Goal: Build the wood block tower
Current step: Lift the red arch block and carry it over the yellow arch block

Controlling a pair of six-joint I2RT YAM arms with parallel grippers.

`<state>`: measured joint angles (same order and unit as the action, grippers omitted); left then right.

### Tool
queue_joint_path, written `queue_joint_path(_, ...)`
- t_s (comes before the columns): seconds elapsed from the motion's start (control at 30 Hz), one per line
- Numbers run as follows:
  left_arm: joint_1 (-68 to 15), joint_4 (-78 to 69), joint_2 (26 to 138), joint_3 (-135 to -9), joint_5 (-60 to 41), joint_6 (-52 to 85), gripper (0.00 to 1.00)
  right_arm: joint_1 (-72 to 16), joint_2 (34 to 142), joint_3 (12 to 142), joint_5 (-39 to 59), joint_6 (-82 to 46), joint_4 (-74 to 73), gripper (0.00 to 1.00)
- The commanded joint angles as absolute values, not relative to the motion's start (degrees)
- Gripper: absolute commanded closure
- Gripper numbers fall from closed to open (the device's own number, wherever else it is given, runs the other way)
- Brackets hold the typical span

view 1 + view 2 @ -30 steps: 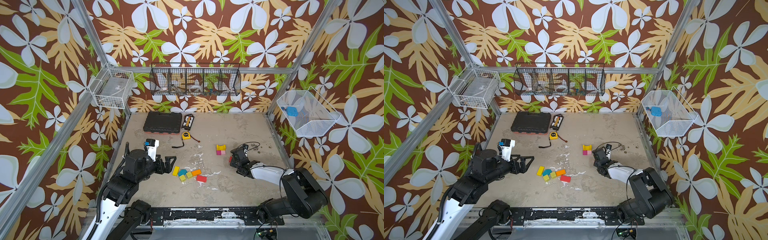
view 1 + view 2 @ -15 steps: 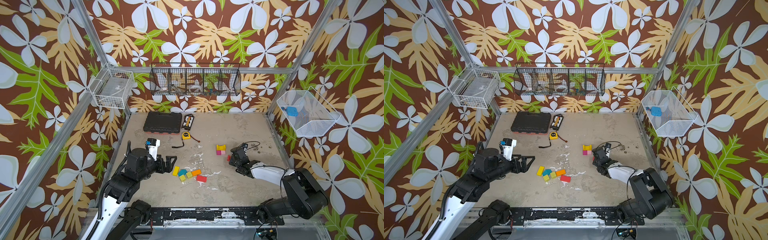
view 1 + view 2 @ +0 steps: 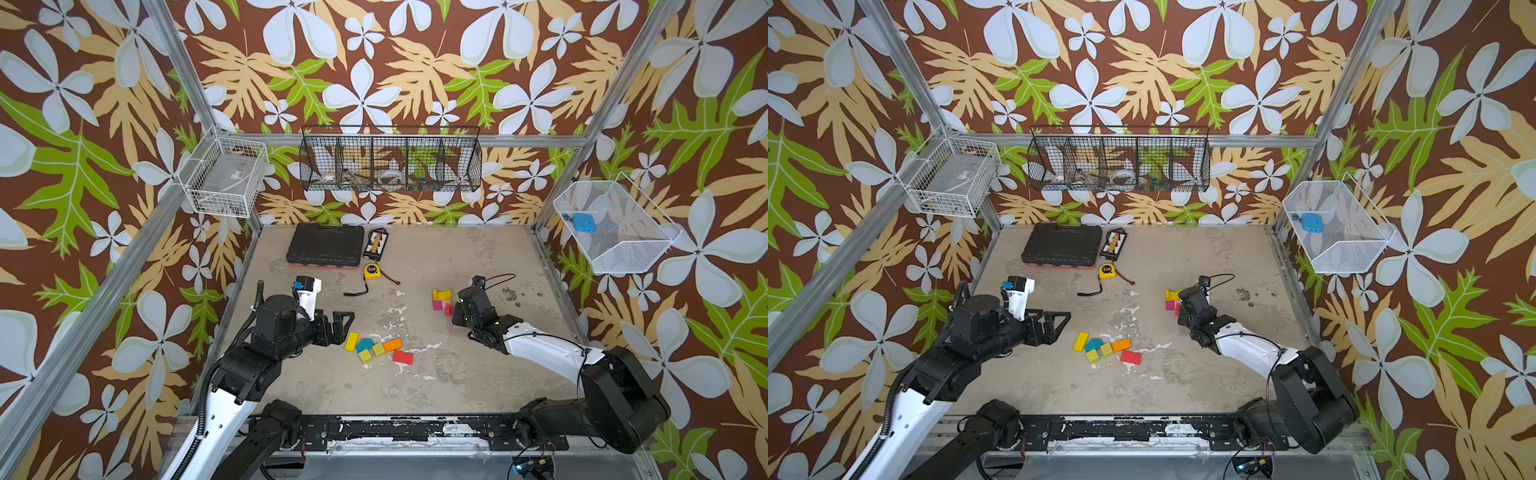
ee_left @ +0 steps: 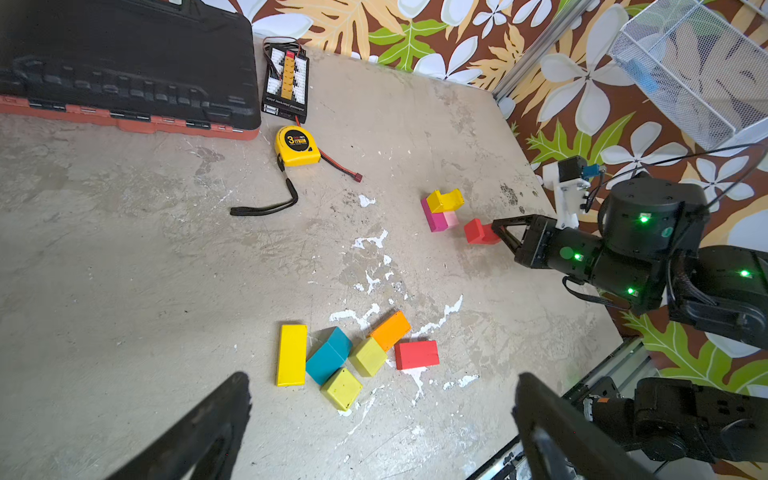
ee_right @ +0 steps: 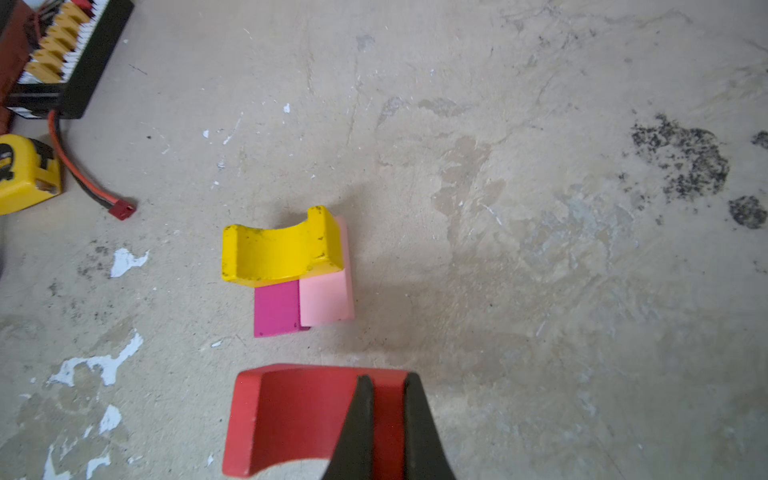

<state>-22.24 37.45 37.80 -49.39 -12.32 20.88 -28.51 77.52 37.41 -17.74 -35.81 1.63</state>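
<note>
right gripper [image 5: 388, 376]: jaws pinched shut on one leg of a red wooden arch block [image 5: 291, 415], bottom centre of the right wrist view. cannot tell whether the arch rests on the scuffed grey tabletop [image 3: 478, 374] or is just off it.

tower [image 5: 291, 286], centre of that view, two layers so far: a yellow wooden arch block [image 5: 282, 253] lies across a magenta wooden brick [image 5: 276, 309] and a pale pink wooden brick [image 5: 324, 301], which touch side by side. the red arch is near the tower, with a clear gap. in both top views the tower [image 3: 440, 299] sits right of centre, with the right gripper [image 3: 455, 309] just beside it on its lower right.

left gripper [image 3: 343, 328]: jaws spread wide, nothing between them, left of centre in both top views, just left of the loose blocks.

loose blocks, lower centre of the left wrist view, flat on the table and bunched close:
- yellow wooden brick [image 4: 291, 355]
- teal wooden block [image 4: 328, 357]
- lime wooden cube [image 4: 368, 356], second lime wooden cube [image 4: 341, 388]
- orange wooden brick [image 4: 390, 330]
- red wooden brick [image 4: 417, 354]

upper centre of the top views: black plastic tool case [image 3: 325, 246] and yellow round tape measure [image 3: 372, 271], well apart from the blocks.
</note>
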Motion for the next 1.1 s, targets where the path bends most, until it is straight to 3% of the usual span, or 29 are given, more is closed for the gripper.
queue_joint_path(0.0, -22.32, 36.75, 37.58, -49.28, -12.48, 20.69, 0.0, -28.5, 76.15, 37.47, -17.34, -31.85, -2.04, 1.0)
queue_joint_path(0.3, -22.33, 36.3, 38.71, -49.14, -14.91, 19.89, 0.0, -28.1, 81.81, 48.07, -11.29, -13.46, -6.61, 1.0)
queue_joint_path(0.57, -22.33, 36.19, 39.93, -49.06, -14.71, 20.04, 0.0, -26.02, 86.88, 50.06, -2.3, -14.02, -7.66, 1.0)
queue_joint_path(0.87, -22.36, 36.45, 38.99, -49.13, -13.48, 20.5, 0.0, -26.02, 97.17, 50.9, -4.03, -14.13, -8.59, 1.0)
queue_joint_path(1.07, -22.33, 36.43, 38.88, -49.13, -13.55, 20.48, 0.0, -26.04, 94.0, 48.94, -5.27, -14.34, -9.2, 1.0)
